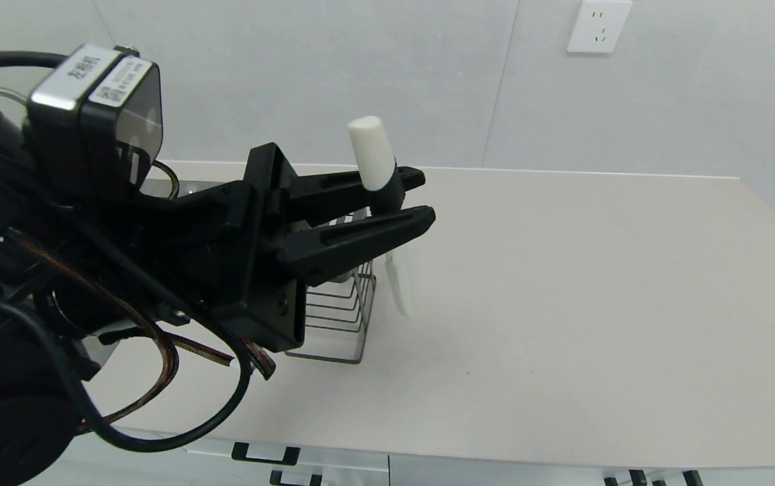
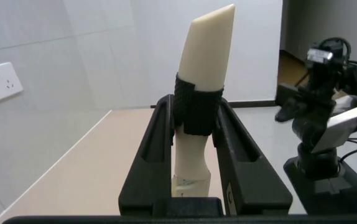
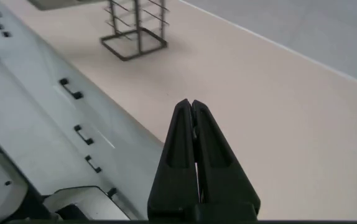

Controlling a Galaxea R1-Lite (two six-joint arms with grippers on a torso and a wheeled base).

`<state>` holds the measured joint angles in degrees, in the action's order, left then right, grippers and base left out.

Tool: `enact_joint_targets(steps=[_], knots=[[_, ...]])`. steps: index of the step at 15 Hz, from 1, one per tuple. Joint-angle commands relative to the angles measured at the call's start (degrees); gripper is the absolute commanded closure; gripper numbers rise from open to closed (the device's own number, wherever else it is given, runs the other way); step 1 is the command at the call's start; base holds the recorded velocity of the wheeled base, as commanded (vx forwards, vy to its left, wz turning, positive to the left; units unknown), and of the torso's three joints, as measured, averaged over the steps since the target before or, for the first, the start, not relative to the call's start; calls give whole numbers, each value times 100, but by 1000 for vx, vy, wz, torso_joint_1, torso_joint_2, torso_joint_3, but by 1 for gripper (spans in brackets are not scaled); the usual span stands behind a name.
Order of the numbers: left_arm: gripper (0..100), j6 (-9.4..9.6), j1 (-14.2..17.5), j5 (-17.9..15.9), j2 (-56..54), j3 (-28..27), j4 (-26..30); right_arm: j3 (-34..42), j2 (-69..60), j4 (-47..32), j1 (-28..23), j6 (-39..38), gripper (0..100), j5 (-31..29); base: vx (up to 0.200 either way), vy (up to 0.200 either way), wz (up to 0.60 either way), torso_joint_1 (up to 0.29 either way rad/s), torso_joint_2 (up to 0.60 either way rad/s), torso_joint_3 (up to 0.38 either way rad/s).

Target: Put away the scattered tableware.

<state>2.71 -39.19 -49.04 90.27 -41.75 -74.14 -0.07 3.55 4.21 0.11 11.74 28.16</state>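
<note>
My left gripper (image 1: 406, 200) is shut on a white knife (image 1: 374, 154), held upright above the table with its round handle up and its pale blade (image 1: 399, 289) hanging down. The blade hangs just beside a wire cutlery rack (image 1: 339, 317), off that rack's right side in the head view. In the left wrist view the knife (image 2: 204, 56) stands clamped between the black fingers (image 2: 160, 134) of the left gripper (image 2: 194, 121). My right gripper (image 3: 192, 111) is shut with nothing in it, above the table's front part; the rack (image 3: 135, 28) stands farther off.
The beige tabletop (image 1: 563, 304) stretches wide to the right of the rack. Drawer fronts with black handles (image 3: 73, 90) run below the front edge. A wall with a socket (image 1: 598, 25) closes the back.
</note>
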Motion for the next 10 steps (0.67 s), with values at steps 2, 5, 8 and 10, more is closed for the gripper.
enact_joint_targets(steps=[2,5,8,10], knots=[[100,2,228,9,-71,-8,-4,-54,-355,-280,-20,-453,100,-1322,0,0,0,0,0,0],[100,11,667,9,-475,-26,-4,7,-355,-403,-29,-1060,100,-2614,0,0,0,0,0,0],[100,11,1177,-44,-765,-61,-4,-1,-355,-412,-29,-1130,100,-2605,0,0,0,0,0,0],[100,63,1573,-343,-739,-316,-12,-1,-355,-412,-29,-1139,100,-2596,0,0,0,0,0,0]])
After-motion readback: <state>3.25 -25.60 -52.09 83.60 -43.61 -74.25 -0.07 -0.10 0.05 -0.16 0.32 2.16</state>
